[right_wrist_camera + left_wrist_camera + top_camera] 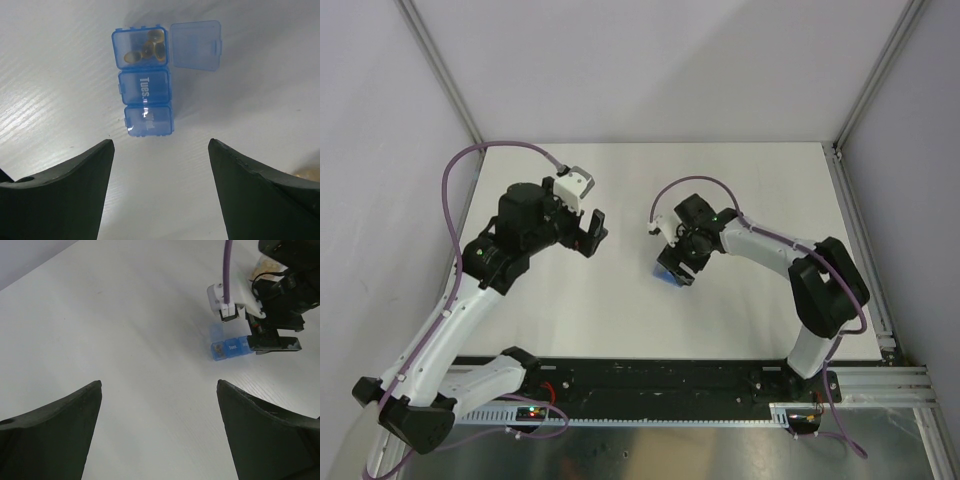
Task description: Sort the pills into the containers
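Note:
The light-blue pill box (146, 81) lies on the white table as a strip of three square compartments. Its far compartment (141, 48) is open, its lid (195, 45) swung to the right, and several yellow-brown pills (145, 51) lie inside. The middle compartment, marked "Tues", and the near one are shut. My right gripper (160, 142) hovers open and empty just above the near end of the box (667, 272). My left gripper (159, 382) is open and empty over bare table, well left of the box (229, 348).
A tan object (266, 267) shows partly behind the right arm (770, 245); I cannot tell what it is. Grey walls stand to the left, back and right. The black rail (660, 380) with the arm bases runs along the near edge.

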Controlling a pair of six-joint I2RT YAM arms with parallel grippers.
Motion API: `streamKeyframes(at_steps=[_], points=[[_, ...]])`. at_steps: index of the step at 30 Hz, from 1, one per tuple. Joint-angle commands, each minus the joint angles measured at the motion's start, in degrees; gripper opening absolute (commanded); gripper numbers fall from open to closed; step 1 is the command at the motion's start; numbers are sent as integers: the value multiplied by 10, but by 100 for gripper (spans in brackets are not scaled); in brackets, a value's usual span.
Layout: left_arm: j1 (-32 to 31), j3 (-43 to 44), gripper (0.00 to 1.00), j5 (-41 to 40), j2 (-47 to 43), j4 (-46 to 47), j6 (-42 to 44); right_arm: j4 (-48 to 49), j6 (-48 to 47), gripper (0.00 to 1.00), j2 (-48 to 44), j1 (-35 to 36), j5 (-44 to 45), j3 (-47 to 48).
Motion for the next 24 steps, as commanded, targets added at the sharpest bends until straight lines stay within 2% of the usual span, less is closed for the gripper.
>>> streamKeyframes(at_steps=[1,24], points=[[5,4,100,18,-3,10,-11,32,-6,81,25,6,4,-1],[10,1,100,25,7,11,-11,54,-4,73,74,21,-2,-2]])
